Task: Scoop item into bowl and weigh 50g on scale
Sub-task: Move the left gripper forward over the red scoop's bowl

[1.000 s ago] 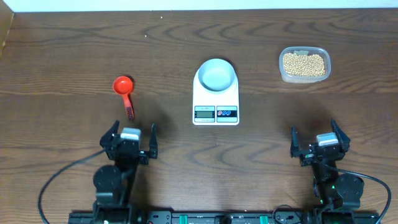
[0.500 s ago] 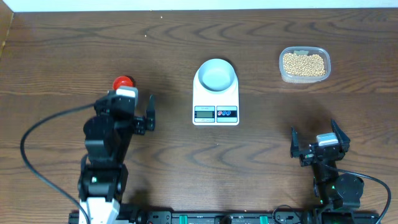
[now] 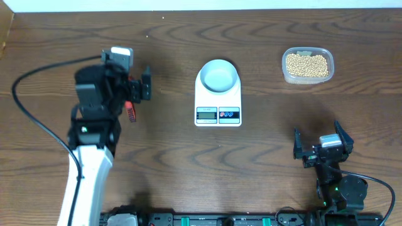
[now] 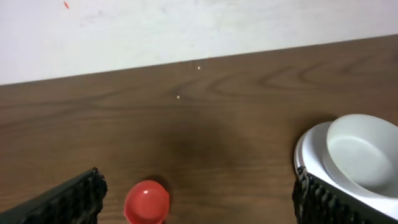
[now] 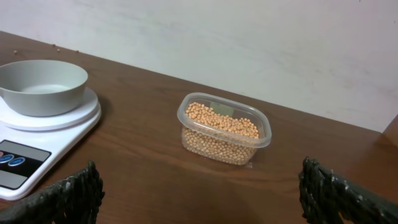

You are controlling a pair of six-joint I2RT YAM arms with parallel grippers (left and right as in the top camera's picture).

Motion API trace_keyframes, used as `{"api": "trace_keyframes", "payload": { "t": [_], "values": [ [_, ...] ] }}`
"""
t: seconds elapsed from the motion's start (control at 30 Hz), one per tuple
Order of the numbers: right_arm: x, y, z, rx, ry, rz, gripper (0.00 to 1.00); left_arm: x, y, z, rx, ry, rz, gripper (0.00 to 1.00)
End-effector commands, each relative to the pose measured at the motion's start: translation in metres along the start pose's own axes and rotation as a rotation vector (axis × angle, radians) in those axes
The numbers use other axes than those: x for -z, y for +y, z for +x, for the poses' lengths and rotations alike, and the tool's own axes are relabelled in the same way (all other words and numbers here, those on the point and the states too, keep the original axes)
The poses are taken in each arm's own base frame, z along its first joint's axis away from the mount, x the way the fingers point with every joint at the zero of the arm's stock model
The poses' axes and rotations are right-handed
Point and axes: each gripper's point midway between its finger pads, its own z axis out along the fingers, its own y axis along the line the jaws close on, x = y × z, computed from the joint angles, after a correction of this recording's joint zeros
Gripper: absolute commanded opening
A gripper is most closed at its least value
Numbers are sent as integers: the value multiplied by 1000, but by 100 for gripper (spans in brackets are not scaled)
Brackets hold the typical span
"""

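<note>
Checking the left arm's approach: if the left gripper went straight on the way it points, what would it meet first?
Probably the red scoop, whose cup lies low between the fingers of the open left gripper. Depth is unclear, so it could reach the bare table just beyond instead.

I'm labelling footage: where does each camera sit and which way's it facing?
Overhead: above the table, looking down; left arm, right arm show.
Left wrist: on the left gripper, facing the wall past the red scoop; own fingers show.
Right wrist: on the right gripper, facing the tub of beans; own fingers show.
Shared: all show the bowl on the scale.
</note>
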Motion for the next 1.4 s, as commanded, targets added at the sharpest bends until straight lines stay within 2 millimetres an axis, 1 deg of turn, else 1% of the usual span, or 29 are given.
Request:
{"api": "trace_keyframes", "payload": {
  "t": [0.0,0.17,0.3,0.4,0.47,0.67,0.93,1.03,1.1,1.23,1.27,1.37],
  "values": [
    [0,2,0,5,-1,-8,99,-3,10,-27,23,-21,22,97],
    [0,2,0,5,-1,-8,99,-16,26,-46,62,32,54,98],
    [0,2,0,5,-1,-8,99,-25,34,-53,107,89,107,97],
    [0,2,0,5,-1,-8,99,-34,46,-50,136,130,106,98],
    [0,2,0,5,-1,-8,99,-38,50,-45,127,142,102,98],
    [0,2,0,5,-1,-8,99,-38,48,-35,141,180,109,98],
    [0,2,0,5,-1,-8,99,-40,51,-46,129,134,100,98],
    [0,2,0,5,-1,-8,99,-43,53,-43,135,144,92,98],
    [0,2,0,5,-1,-8,99,-48,59,-37,140,164,61,98],
    [0,2,0,5,-1,-8,99,-62,76,-14,148,237,-22,98],
    [0,2,0,5,-1,-8,99,-65,79,-7,153,261,-32,100],
    [0,2,0,5,-1,-8,99,-76,86,14,215,321,-58,86]
  ]
}}
